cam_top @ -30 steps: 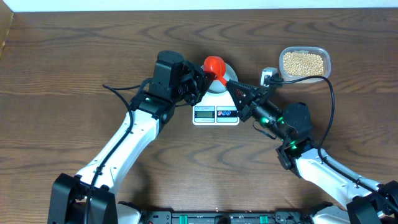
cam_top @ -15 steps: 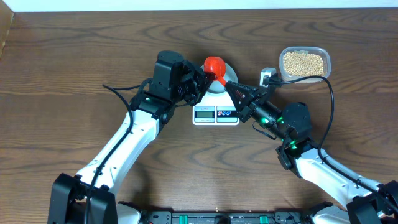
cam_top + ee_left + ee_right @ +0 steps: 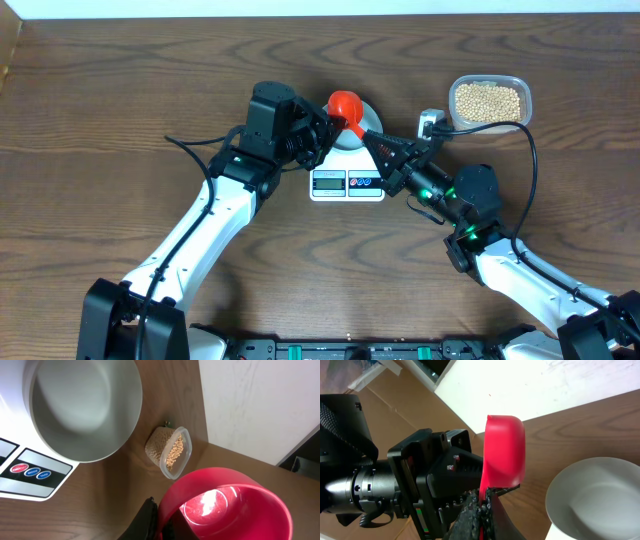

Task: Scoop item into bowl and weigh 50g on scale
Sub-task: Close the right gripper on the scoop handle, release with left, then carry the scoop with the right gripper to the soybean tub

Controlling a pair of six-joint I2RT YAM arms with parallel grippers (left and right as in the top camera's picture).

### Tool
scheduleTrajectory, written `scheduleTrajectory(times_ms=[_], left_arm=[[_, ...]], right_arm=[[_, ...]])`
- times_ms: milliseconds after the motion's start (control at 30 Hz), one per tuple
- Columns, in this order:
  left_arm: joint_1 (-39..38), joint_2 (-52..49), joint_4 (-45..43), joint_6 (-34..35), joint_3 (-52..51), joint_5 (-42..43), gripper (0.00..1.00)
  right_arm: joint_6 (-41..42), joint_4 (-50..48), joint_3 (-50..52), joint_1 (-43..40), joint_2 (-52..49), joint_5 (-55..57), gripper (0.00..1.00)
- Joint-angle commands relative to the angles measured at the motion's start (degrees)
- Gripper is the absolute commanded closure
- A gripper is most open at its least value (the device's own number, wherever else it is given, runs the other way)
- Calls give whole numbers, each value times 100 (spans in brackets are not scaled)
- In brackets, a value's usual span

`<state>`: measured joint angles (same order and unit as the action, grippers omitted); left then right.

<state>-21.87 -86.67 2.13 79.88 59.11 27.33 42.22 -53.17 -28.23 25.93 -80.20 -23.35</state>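
A red scoop (image 3: 345,103) hangs above the far left side of the pale bowl (image 3: 368,120), which stands empty on the white scale (image 3: 347,183). My left gripper (image 3: 322,128) is shut on the scoop's cup rim (image 3: 225,505) from the left. My right gripper (image 3: 378,143) is shut on the scoop's handle (image 3: 504,452) from the right. The scoop is empty. The tan beans (image 3: 487,99) lie in a clear container at the back right. The left wrist view also shows the bowl (image 3: 82,405), the scale's buttons (image 3: 30,471) and the beans (image 3: 170,452).
The clear container (image 3: 520,90) sits about a hand's width right of the scale. The small white object (image 3: 430,122) by its left side is my right wrist camera. My right arm's black cable (image 3: 533,150) loops near the container. A white wall runs along the table's far edge.
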Motion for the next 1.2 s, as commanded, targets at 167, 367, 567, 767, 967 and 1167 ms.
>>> scheduleTrajectory(times_ms=[167,367,567,767,967,1167], left_arm=[[-13,74,-2,-28,114,76,83],[-13,74,-2,-31,114,74,75],[-11,74,-4,-446,114,48,70],[-7,74,-2,-1097,114,7,68],[-7,74,26,-1432,114,-4,68],[-7,74,170,-1552,114,-175,68]], right_arm=[[-378,162,-98,-129,-33,74,99],[-409,225,-101,-428,-33,155,99],[-675,286,-173,-728,-33,328,99],[-503,979,-605,-1154,-26,-791,99],[1126,1370,-645,-2037,-26,-1867,99],[1054,1482,-616,-2806,-26,-2664,99]])
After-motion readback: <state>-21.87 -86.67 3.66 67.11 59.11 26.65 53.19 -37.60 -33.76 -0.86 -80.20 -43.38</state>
